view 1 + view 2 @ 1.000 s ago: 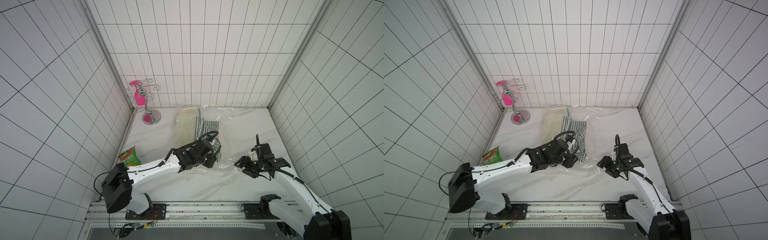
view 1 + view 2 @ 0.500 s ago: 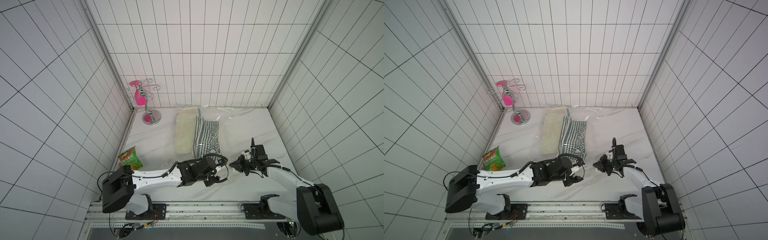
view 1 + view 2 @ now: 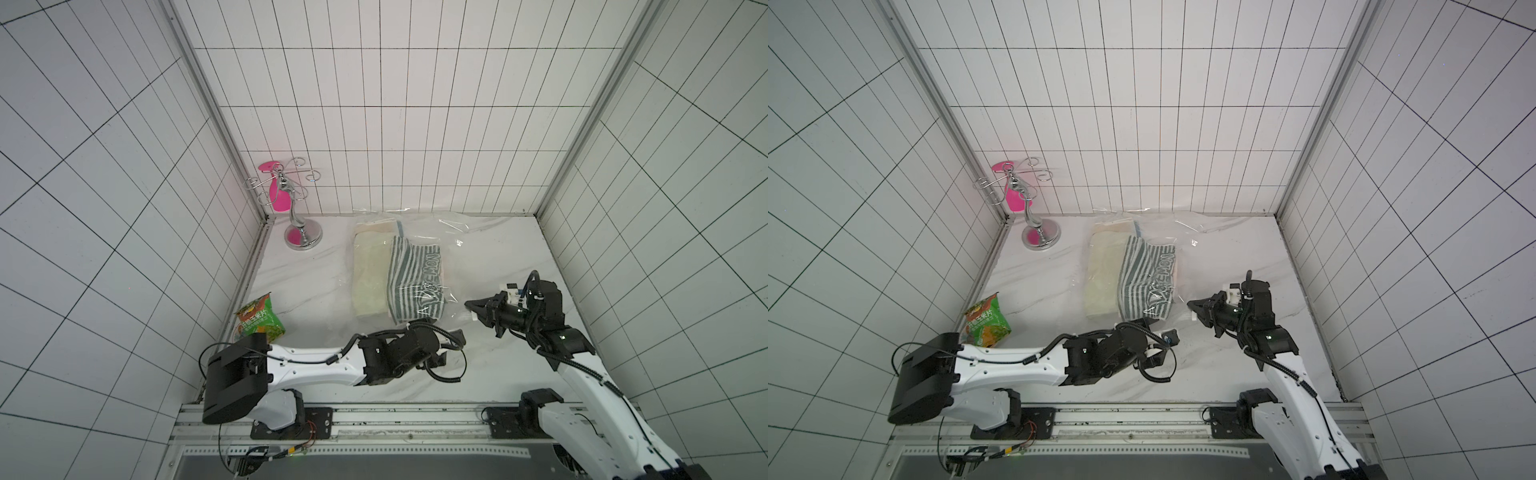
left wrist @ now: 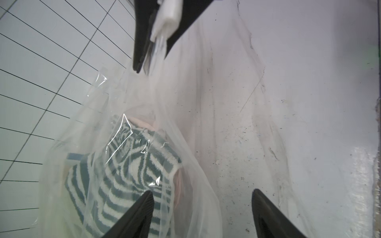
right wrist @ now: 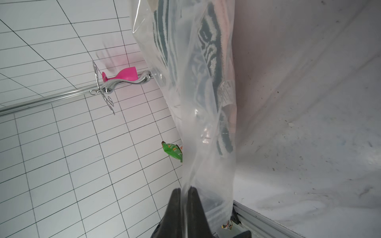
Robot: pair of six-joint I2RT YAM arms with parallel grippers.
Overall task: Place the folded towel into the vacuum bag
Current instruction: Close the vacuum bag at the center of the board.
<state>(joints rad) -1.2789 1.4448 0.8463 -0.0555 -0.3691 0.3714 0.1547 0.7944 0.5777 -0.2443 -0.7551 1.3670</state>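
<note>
The vacuum bag [image 3: 469,232] lies as clear, crinkly film on the marble table in both top views. Inside it the folded towel [image 3: 415,286], striped green and white, lies beside a cream towel [image 3: 368,274]. My right gripper [image 3: 469,305] is at the bag's near right edge and is shut on the film by the white slider clip [image 4: 167,18]. In the right wrist view the plastic [image 5: 206,123] runs from between its closed fingers [image 5: 185,188]. My left gripper [image 3: 451,343] is open at the bag's front edge. Its fingertips [image 4: 203,191] straddle loose film just short of the striped towel [image 4: 127,164].
A green and orange snack packet [image 3: 259,324] stands by the left wall near the front. A chrome stand with a pink piece [image 3: 291,208] occupies the back left corner. Tiled walls close the table on three sides, and a metal rail [image 3: 374,419] runs along the front.
My left gripper has drawn back from over the striped towel to the bag's front edge and opened wider. My right gripper has closed on the bag's edge and shifted slightly left.
</note>
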